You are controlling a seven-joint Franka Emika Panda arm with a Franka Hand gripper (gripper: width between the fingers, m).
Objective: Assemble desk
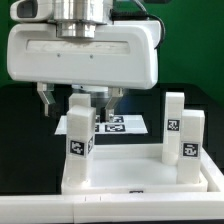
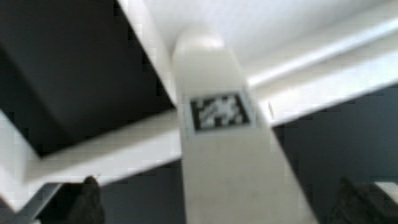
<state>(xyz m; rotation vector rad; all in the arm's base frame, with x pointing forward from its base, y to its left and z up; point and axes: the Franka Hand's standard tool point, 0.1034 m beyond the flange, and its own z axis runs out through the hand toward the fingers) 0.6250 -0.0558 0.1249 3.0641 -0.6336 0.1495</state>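
The white desk tabletop (image 1: 140, 178) lies at the front with four white tagged legs standing upright in its corners. Two legs (image 1: 78, 135) (image 1: 83, 103) stand on the exterior view's left and two more (image 1: 190, 140) (image 1: 175, 112) on its right. My gripper (image 1: 80, 100) hangs open over the left pair, one finger on each side of the front left leg. In the wrist view that leg (image 2: 222, 140) runs between the dark fingertips (image 2: 71, 203) with a gap on both sides. Nothing is held by the gripper (image 2: 217, 205). The tabletop's rim (image 2: 320, 65) shows behind the leg.
The marker board (image 1: 125, 124) lies flat on the black table behind the tabletop. A white edge (image 1: 40, 208) runs along the front of the scene. The gripper's wide white body (image 1: 85, 55) hangs above the left legs.
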